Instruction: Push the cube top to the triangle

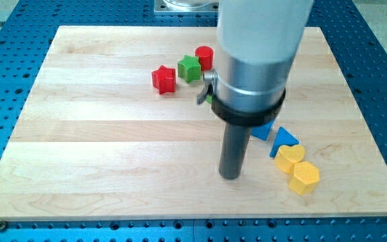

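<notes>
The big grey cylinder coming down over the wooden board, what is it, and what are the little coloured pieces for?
That cylinder is the end of a robot arm. It has no jaws; it ends in a dark rod, and my tip slides on the wooden board to push blocks. Nothing is held.

There is one camera, looking down at the board from the front.

Towards the view's top lie a red star-like block, a green star-like block and a red block. Right of the rod are a blue block, partly hidden by the arm, a blue triangle and two yellow blocks. My tip stands left of the yellow ones, touching none.
</notes>
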Available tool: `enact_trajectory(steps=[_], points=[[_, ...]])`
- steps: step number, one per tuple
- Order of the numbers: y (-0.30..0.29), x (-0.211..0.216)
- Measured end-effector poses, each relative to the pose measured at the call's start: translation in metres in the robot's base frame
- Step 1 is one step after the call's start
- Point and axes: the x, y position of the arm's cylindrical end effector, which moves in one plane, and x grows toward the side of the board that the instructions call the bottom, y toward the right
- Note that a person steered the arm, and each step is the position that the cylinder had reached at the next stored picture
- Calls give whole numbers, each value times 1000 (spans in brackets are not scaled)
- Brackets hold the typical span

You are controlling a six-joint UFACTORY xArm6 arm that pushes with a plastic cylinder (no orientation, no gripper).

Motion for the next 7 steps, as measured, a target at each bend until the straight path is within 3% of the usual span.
enact_trajectory(steps=[1,2,5,7], points=[[3,-56],[16,-79],[50,-80],[65,-110]])
